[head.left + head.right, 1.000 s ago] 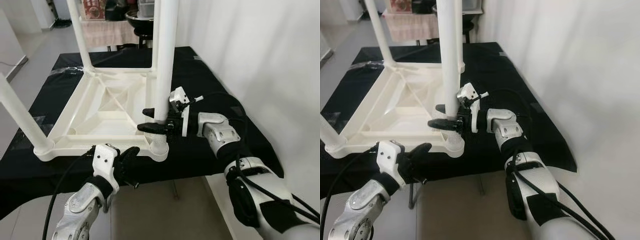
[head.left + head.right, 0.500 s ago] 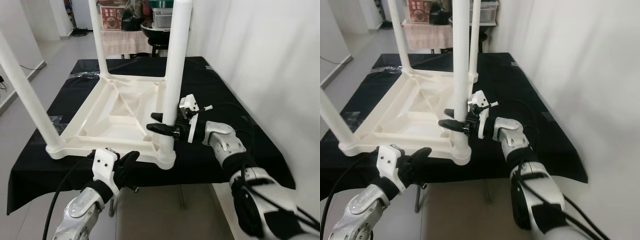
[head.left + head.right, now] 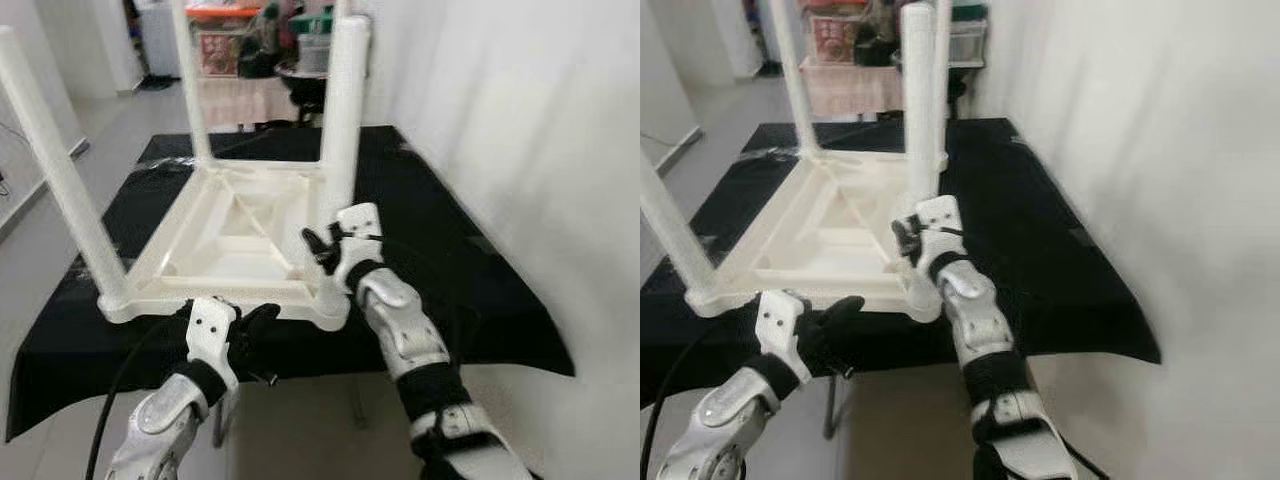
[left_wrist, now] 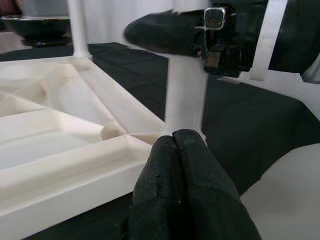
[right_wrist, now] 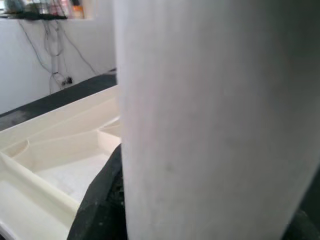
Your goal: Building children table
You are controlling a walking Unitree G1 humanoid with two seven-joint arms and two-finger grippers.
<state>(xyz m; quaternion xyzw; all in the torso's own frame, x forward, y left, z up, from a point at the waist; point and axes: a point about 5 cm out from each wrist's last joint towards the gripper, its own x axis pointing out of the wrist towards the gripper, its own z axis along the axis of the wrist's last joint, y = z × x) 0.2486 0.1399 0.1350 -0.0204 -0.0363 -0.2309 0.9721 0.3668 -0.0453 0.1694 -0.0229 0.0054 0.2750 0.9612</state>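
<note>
A white children's table lies upside down on a black-covered table, its legs pointing up. My right gripper is at the lower part of the near right leg, a black finger on either side, shut on it. In the right wrist view the leg stands close against the camera with a finger beside it. My left gripper hovers shut and holding nothing, just in front of the white table's near edge. The left wrist view shows its fingertips pressed together, pointing at that leg.
Two more legs rise at the near left and far left. A white wall runs close along the right. Shelves and clutter stand behind the table. Floor lies to the left.
The camera view has shifted. My right arm has swung round, so its forearm now comes up from below instead of from the right, with the gripper still at the leg. The left gripper holds its place.
</note>
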